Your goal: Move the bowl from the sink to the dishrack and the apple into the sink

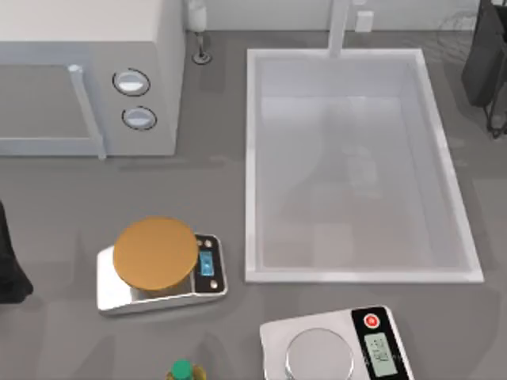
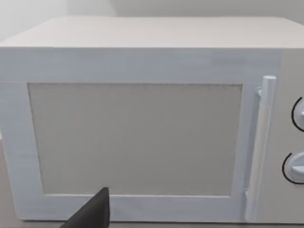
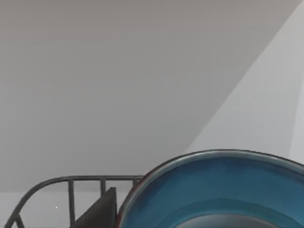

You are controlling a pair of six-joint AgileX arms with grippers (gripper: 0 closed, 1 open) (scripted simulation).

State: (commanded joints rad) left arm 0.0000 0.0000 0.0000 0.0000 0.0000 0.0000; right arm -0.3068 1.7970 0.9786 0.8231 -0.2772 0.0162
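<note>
Sink [image 1: 451, 214]: at the bench's right side.
Bowl [image 3: 223, 190]: close before the right wrist camera, beside dishrack bars [image 3: 71, 183].
Pincers: state cannot be told.

bowl [image 3: 223, 190]: glossy blue glaze, thin reddish rim
sink [image 1: 447, 166]: smooth white, glossy
dishrack [image 3: 71, 190]: dark metal wire
microwave [image 2: 142, 61]: matt white casing
scale plate [image 1: 320, 356]: brushed silver metal
disc [image 1: 155, 253]: matt orange

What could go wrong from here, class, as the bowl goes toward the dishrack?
1. The glossy blue bowl with the reddish rim sits close to the dark wire dishrack; its rim could knock the bars.
2. The white rectangular sink holds no apple; that step may stall, since I cannot locate the fruit.
</note>
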